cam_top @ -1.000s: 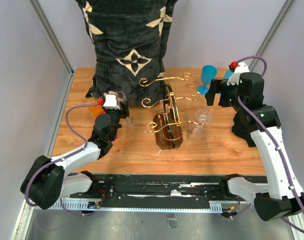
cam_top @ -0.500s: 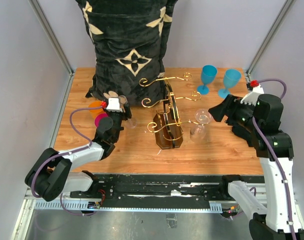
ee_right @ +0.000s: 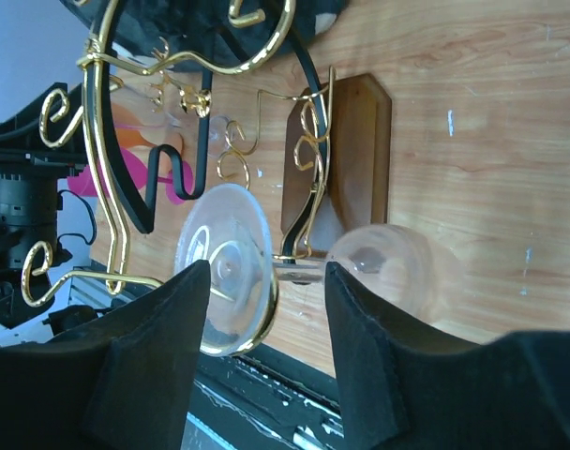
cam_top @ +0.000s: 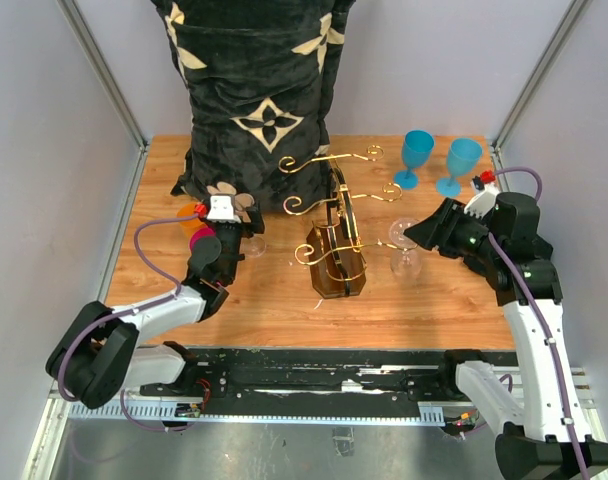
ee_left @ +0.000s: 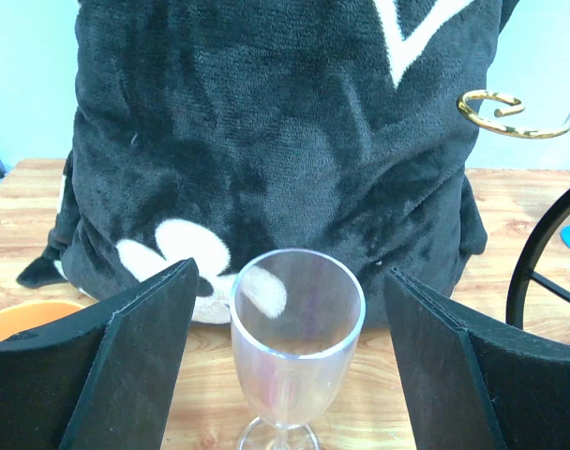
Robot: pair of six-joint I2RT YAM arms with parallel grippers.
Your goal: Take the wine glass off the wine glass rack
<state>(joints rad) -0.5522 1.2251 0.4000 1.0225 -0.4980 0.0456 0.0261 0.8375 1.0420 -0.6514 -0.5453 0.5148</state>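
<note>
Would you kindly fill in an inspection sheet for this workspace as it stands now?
Surface: wooden table, no spills seen.
Job's things: rack upright mid-table; wine glass hangs foot-up on its gold wire.
Clutter: second clear glass upright on the table; blue glasses back right; black cushion at the back; orange and pink items at the left, partly hidden.
End effectors: right end effector open, astride the hanging glass; left end effector open around the standing glass, apart from it.
Cables: purple cable looping off the left arm, another on the right.
Surroundings: pale walls, metal posts; nobody seen.
</note>
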